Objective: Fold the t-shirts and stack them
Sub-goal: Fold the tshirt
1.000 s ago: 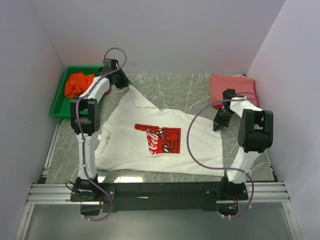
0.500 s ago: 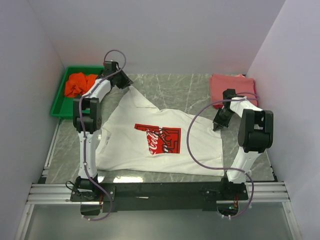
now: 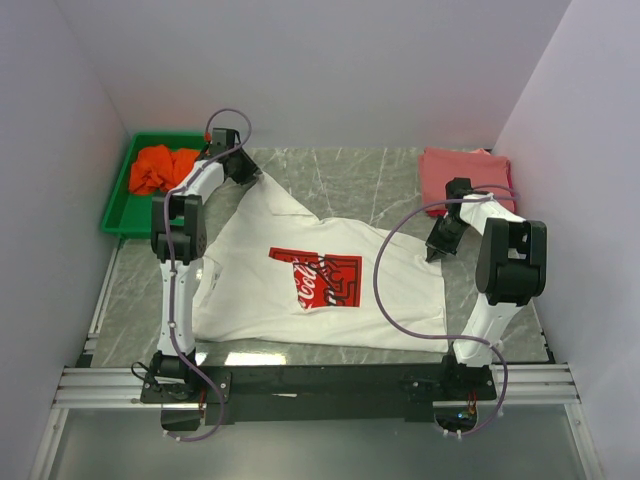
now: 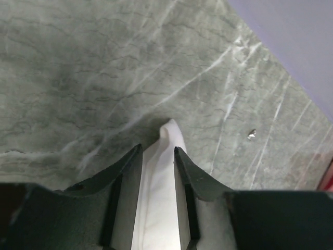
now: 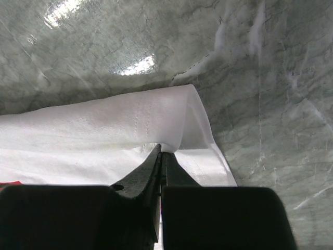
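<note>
Top external view: one of two grippers gripped one white t-shirt (image 3: 260,290)
Left gripper (image 4: 157,151) had its far-left corner between narrowly parted fingers; right gripper (image 5: 162,148) clamped tight on its right edge; one orange t-shirt (image 3: 160,168) in one green tray (image 3: 115,215) lay left of it, one salmon-pink pile (image 3: 455,165) beyond its right

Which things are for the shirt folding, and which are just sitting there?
For the job:
white t-shirt, pinched by the right pincer
orange t-shirt
folded pink t-shirts

Just sitting there:
green tray, holding the orange t-shirt
table
</note>
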`<state>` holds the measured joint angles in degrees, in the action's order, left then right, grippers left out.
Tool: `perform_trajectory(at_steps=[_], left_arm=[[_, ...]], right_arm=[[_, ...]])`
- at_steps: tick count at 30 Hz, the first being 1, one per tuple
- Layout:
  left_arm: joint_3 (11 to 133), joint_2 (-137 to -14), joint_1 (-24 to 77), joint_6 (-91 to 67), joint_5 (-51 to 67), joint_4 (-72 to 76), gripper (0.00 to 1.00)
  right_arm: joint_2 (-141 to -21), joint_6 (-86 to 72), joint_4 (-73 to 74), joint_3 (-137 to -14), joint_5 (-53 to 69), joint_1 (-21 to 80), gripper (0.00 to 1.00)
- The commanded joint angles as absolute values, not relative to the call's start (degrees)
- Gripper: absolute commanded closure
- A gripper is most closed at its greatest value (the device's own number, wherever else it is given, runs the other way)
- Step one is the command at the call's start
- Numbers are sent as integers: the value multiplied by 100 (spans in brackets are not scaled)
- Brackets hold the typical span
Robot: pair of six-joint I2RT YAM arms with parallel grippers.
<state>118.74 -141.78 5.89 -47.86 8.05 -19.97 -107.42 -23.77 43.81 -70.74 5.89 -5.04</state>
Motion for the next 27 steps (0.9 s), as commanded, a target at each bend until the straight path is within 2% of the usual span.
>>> perform_trajectory(at_steps=[1, 20, 25, 26, 27], left_arm=[[12251, -14256, 554, -4878, 624, -1995, 63], [12507, -14757, 519, -5097, 817, -1652, 66], [12235, -14678, 519, -5299, 1055, -1363, 76], [12208, -14678, 519, -5335, 1089, -1301, 80], [12182, -14678, 510, -5370, 1151, -1275, 87]], right_arm=[[-10846, -2435, 4438, -7145, 615, -501, 100], [-11066, -2452, 4562, -7356, 668, -501, 100], [-11057, -2487, 4562, -7356, 659, -501, 100], [-11048, -2487, 4570, -7356, 659, -501, 100], [-11048, -2505, 4570, -7365, 650, -501, 100]])
